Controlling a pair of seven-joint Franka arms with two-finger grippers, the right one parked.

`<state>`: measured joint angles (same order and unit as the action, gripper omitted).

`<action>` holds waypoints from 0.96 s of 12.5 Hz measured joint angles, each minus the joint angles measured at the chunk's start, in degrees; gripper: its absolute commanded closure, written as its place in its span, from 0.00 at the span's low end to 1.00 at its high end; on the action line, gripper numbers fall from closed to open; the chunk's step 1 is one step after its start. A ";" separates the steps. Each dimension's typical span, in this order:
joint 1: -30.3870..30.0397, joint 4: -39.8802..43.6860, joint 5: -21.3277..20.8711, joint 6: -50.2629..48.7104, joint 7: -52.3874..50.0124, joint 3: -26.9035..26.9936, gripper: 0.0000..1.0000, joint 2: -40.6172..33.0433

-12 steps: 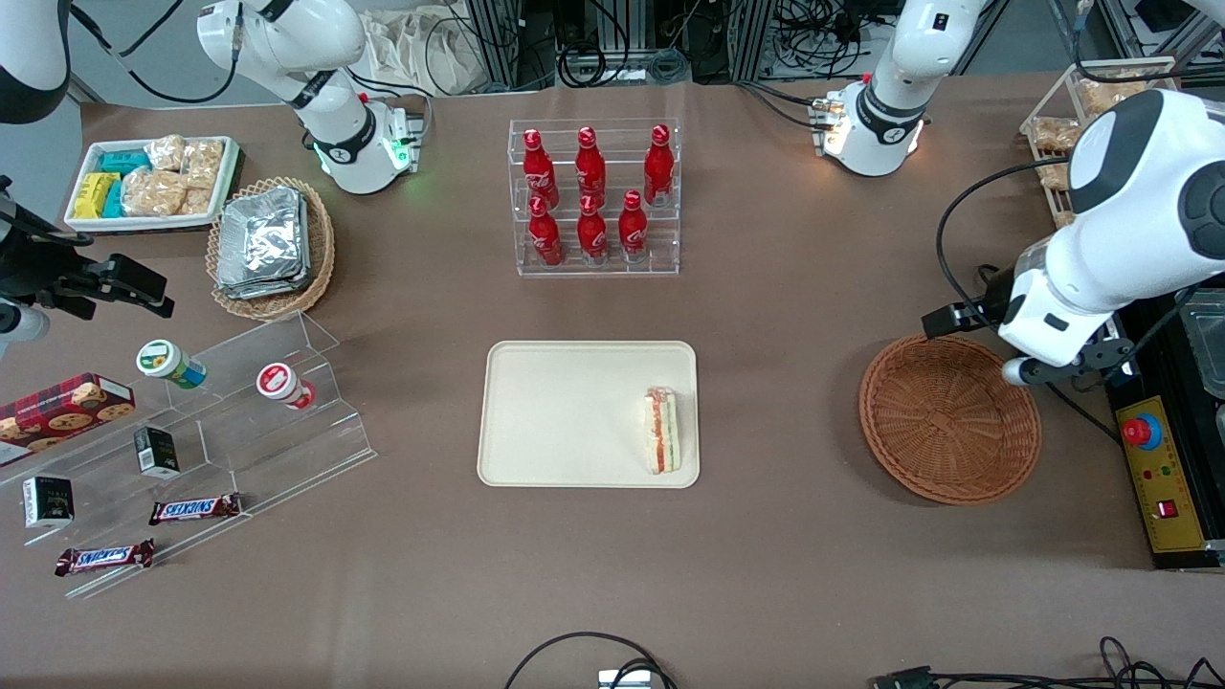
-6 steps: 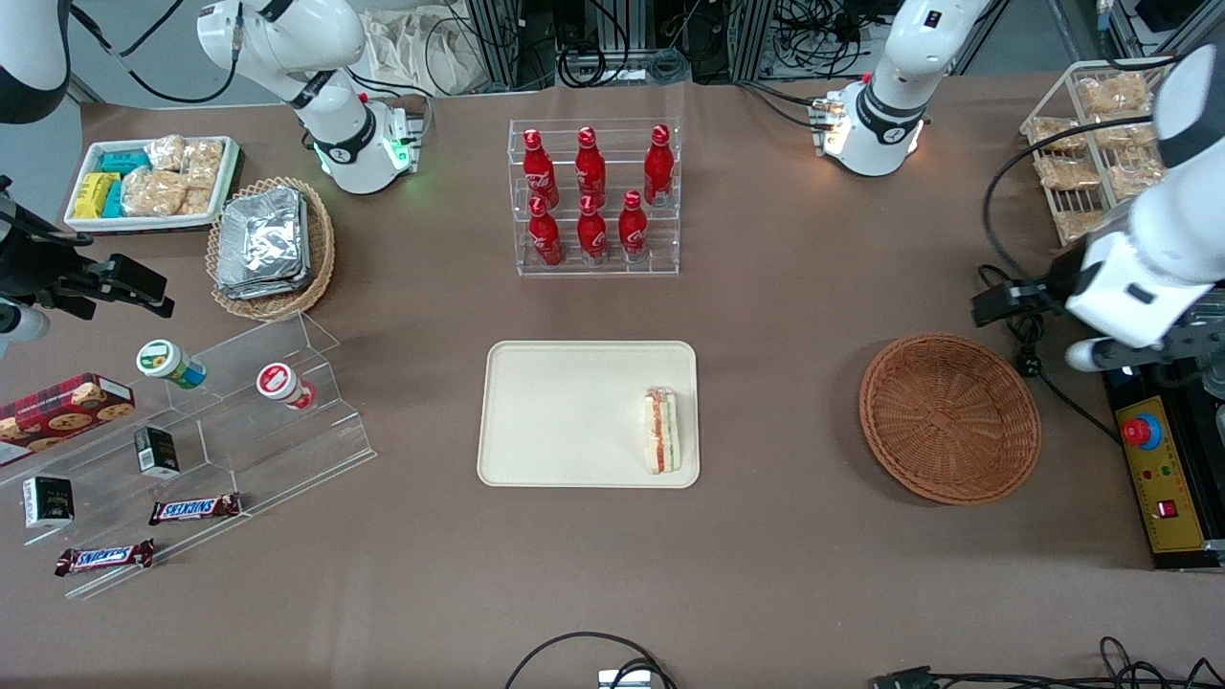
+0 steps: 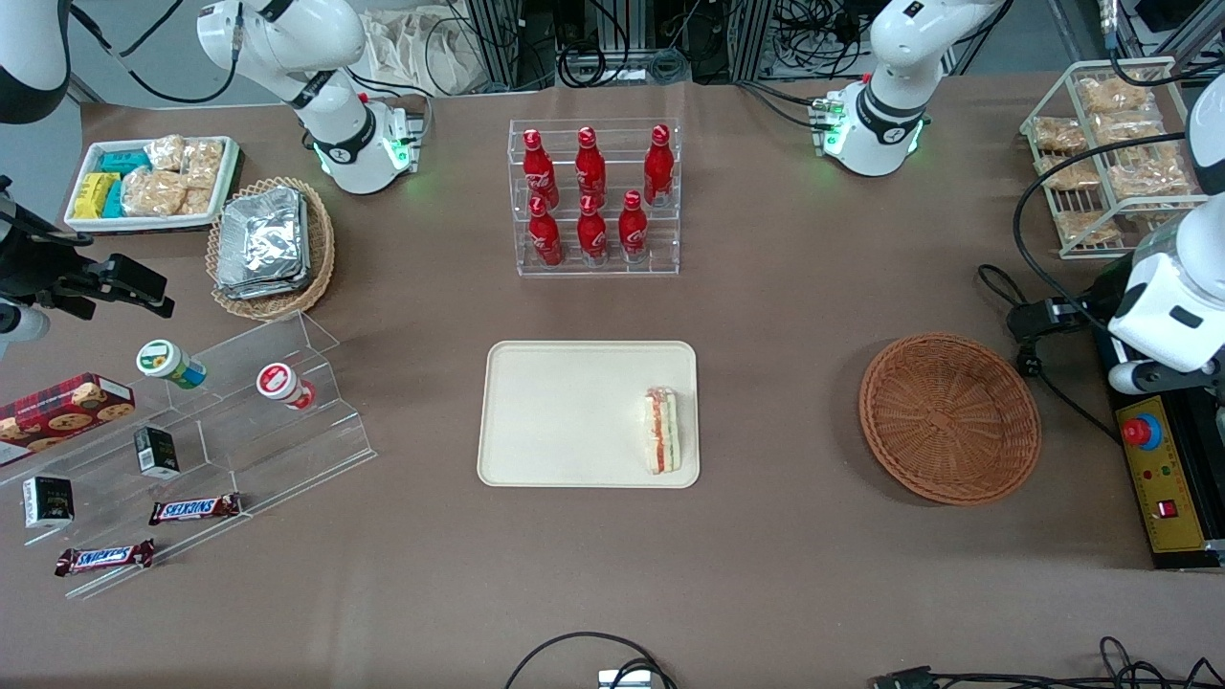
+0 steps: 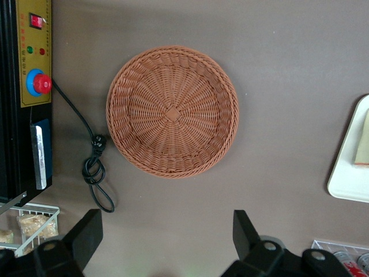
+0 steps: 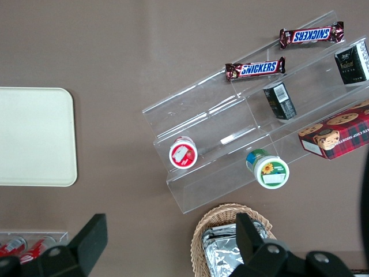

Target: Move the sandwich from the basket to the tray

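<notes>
1. Now the sandwich lies on the tray, against its rim at about 4 o'clock from the tray's middle, filling edge up.
2. Toward the working arm's end, at 3 o'clock from the tray and well apart, sits the basket with nothing in it.
3. High above the table near the basket, toward the control box, hangs the gripper, fingers spread wide, holding nothing.

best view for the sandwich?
Front view: the whole sandwich lies on the tray, filling stripes visible. Left wrist view catches only a sliver; the open hand hovers above the table beside the basket. Right wrist view: none.
</notes>
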<state>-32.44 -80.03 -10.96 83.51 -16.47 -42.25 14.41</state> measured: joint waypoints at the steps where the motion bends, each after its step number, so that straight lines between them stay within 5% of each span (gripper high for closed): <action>1: 2.62 0.20 1.66 0.00 1.49 3.81 0.00 -1.37; 6: 19.83 -9.57 6.63 7.54 3.27 21.85 0.00 -8.93; 9: 23.60 -20.71 7.51 12.46 3.42 25.61 0.02 -15.36; 12: 23.58 -21.91 8.85 11.29 3.90 26.64 0.00 -17.22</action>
<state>-8.87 -101.94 -2.11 94.80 -12.57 -15.61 -2.81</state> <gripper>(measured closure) 0.004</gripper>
